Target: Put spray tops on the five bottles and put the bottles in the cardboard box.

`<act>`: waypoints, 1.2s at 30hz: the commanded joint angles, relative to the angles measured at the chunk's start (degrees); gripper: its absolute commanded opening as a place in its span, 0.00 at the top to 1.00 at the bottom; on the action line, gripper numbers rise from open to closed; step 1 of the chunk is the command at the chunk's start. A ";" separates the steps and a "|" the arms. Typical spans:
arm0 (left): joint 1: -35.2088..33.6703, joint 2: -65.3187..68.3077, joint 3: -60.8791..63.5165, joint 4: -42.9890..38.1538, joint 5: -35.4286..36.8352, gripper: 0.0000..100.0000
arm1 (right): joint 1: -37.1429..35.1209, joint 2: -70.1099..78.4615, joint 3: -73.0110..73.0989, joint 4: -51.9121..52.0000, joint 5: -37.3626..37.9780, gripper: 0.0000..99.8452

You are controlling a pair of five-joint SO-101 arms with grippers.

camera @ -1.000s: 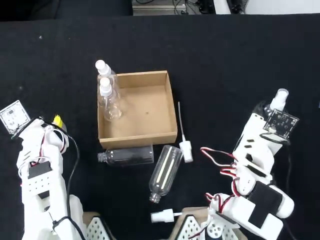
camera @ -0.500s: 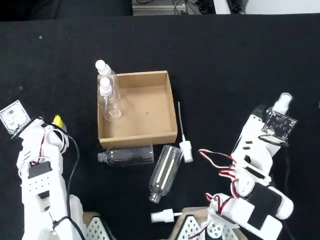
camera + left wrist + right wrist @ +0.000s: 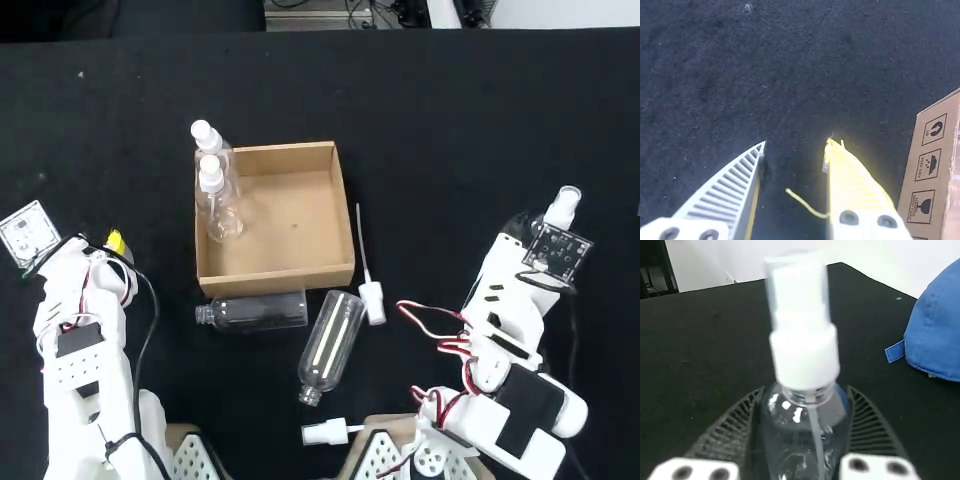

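Observation:
The cardboard box (image 3: 345,210) sits mid-table. One capped bottle (image 3: 218,200) stands inside its left wall, and another capped bottle (image 3: 206,140) is at the box's far left corner. Two uncapped bottles (image 3: 255,311) (image 3: 330,345) lie in front of the box. A loose spray top (image 3: 371,295) with a long tube lies at the box's right, and another spray top (image 3: 325,432) lies near the front edge. My right gripper (image 3: 804,392) is shut on a capped bottle (image 3: 802,365), which is at the far right (image 3: 566,202). My left gripper (image 3: 796,145) is open over bare cloth, left of the box (image 3: 935,150).
The table is covered in black cloth. A blue cap (image 3: 935,340) lies on it beyond the held bottle. Both arm bases stand at the front edge. Open cloth lies behind the box and between the box and the right arm.
The right gripper and its bottle have shifted slightly toward the front edge. The left arm and the loose bottles and tops have stayed put.

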 commanded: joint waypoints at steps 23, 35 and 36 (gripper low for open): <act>-0.22 -1.14 -0.57 -1.32 0.18 0.84 | -9.14 -42.24 -1.10 31.82 0.00 0.99; -0.57 -1.67 0.22 -1.41 0.18 0.84 | -30.59 -87.25 -11.12 77.80 0.00 0.99; -0.57 -1.67 0.22 -1.41 0.18 0.84 | -33.58 -88.66 -12.35 80.00 0.00 0.99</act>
